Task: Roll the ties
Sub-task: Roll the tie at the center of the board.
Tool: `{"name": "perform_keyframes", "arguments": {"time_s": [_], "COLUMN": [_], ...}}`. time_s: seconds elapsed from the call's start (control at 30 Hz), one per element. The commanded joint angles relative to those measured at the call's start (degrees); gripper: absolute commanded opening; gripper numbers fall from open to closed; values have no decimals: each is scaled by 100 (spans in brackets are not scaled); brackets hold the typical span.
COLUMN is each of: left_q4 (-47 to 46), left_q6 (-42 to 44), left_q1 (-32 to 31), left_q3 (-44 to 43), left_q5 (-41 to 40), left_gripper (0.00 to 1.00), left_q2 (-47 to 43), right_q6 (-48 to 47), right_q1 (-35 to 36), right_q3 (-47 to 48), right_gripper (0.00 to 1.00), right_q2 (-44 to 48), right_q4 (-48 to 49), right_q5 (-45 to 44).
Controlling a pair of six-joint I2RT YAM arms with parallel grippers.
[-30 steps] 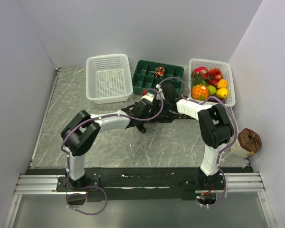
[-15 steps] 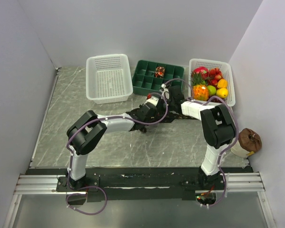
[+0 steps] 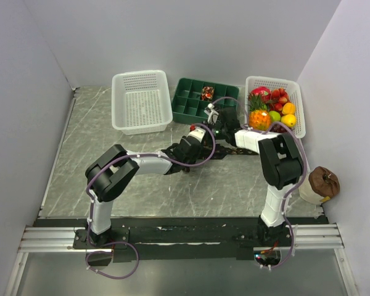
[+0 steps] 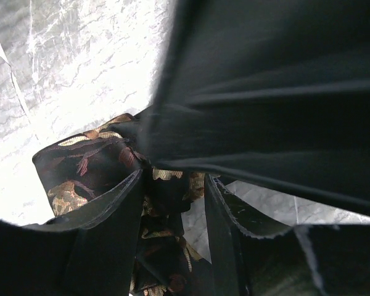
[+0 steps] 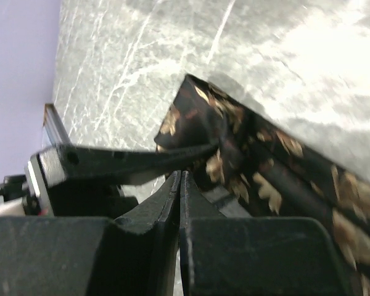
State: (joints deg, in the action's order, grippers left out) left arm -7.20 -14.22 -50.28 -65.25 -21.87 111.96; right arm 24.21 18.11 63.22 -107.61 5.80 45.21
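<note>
**Tie, dark with tan pattern: roll begun, not finished**

Item and place. One dark patterned tie lies on the bench near its middle. It sits where my two wrists meet, just in front of the green tray.

Done. One rolled tie, a small reddish coil, sits in a compartment toward the back of the green tray. From above I can make out no other coil in it.

In hand. In my wrist views one part of the tie is folded and bunched into a loose loop, and a flat stretch runs away along the bench. I judge this to be a first turn at most, not yet a tight coil.

Left to do, by my reckoning. Firm up that loop, wind in the remaining length, and set the coil into a compartment.

Left gripper. The jaws stand partly apart with the bunched cloth lying between them. I read this as released rather than clamped.

Right gripper. The jaws are pressed together, with the tips right at the folded edge of the tie. I cannot tell whether a layer of cloth is pinched between them.
</note>
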Motion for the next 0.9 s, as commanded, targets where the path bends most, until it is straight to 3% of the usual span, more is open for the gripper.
{"name": "perform_keyframes", "arguments": {"time_s": [0.0, 0.23, 0.5, 0.87], "left_q4": [140, 105, 44, -290], "left_q6": [-81, -107, -143, -538], "left_q1": [-8, 1, 10, 404], "left_q3": [118, 127, 223, 786], "left_q5": [420, 438, 394, 745], "left_gripper": [48, 48, 48, 57], "left_q2": [-8, -8, -139, -1229], "right_q6": [-389, -847, -926, -1040], "right_q1": [219, 456, 527, 817], "right_q3": [611, 1113, 1245, 1210], "right_gripper": [8, 8, 7, 6], "right_q2": [-453, -963, -1157, -1095], "right_q4": [-210, -1133, -1819, -2329], "right_q5": [278, 67, -811, -2015]}}
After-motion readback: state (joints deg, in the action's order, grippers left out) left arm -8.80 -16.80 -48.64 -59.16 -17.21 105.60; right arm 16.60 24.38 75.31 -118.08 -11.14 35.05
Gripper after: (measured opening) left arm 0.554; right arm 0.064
